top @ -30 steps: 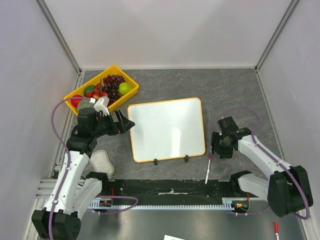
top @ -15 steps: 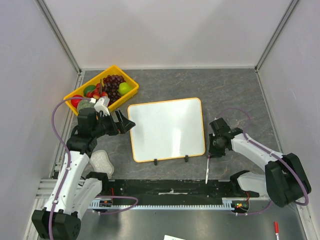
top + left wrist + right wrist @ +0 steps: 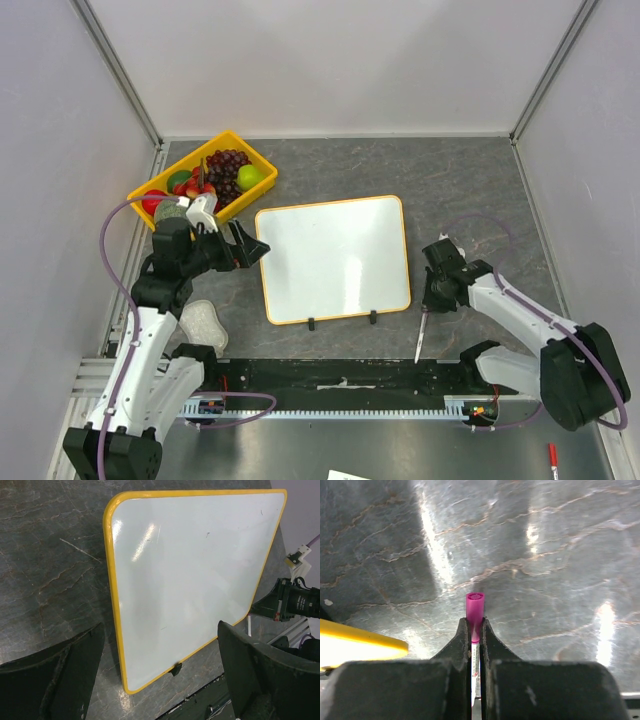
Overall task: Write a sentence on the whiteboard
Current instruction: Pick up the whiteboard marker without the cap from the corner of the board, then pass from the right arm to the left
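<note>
The whiteboard (image 3: 335, 258) lies flat in the middle of the table, white with an orange-yellow frame, and fills the left wrist view (image 3: 190, 575). The sentence is not in view; the board's face is plain white. Right of the board's near right corner, my right gripper (image 3: 428, 306) is shut on a marker (image 3: 421, 342). In the right wrist view its magenta cap (image 3: 475, 607) sticks out past the gripper (image 3: 475, 624) and the white barrel runs back between the fingers. My left gripper (image 3: 254, 243) hangs open at the board's left edge, holding nothing (image 3: 160, 645).
A yellow fruit tray (image 3: 181, 163) with grapes and other fruit stands at the back left. A pale translucent pad (image 3: 203, 322) lies by the left arm. A black rail (image 3: 340, 378) runs along the near edge. A red-capped marker (image 3: 553, 455) lies off the table, bottom right.
My right gripper came down over the marker and closed on its cap end; the marker has shifted slightly right. The left arm has barely moved.
</note>
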Tool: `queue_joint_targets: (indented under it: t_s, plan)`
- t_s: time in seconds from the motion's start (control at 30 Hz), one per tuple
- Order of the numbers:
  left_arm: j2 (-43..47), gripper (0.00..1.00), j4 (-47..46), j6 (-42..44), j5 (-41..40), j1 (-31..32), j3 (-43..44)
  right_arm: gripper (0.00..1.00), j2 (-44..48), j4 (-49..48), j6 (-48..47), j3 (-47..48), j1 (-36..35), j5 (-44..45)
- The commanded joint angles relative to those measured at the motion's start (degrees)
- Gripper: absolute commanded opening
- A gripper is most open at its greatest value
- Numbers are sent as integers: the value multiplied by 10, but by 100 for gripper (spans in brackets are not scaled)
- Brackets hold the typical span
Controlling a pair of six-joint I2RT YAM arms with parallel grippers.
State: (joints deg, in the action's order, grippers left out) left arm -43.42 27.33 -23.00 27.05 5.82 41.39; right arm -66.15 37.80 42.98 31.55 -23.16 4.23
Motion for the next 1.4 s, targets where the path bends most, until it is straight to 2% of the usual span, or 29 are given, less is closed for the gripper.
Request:
queue_joint_targets:
  t_s: [0.0,0.13,0.27,0.53,0.6,0.73,0.9,1.0,1.2,1.37]
  plan:
    - [23,98,-21,17,-1,1,-2,0,44,45,18,47,0,88]
    - [32,98,-32,25,26,1,-4,0,60,89,4,118,0,130]
    - [36,97,-47,33,91,1,-9,0,66,131,-25,201,0,148]
    - [13,87,-84,-6,199,16,4,0,81,145,-50,319,0,96]
    - [-5,85,-110,-27,195,49,15,0,83,142,-45,332,0,82]
    - [-74,85,-142,-41,108,182,57,0,87,138,-40,345,0,66]
    - [-200,82,-229,-85,54,327,106,0,95,134,-40,345,0,54]
    - [-294,82,-250,-88,7,415,159,0,99,130,-35,344,0,47]
    - [-445,77,-314,-111,-7,505,243,0,125,118,-21,333,0,39]
    - [-512,73,-348,-127,-5,543,284,0,133,115,-18,331,0,34]
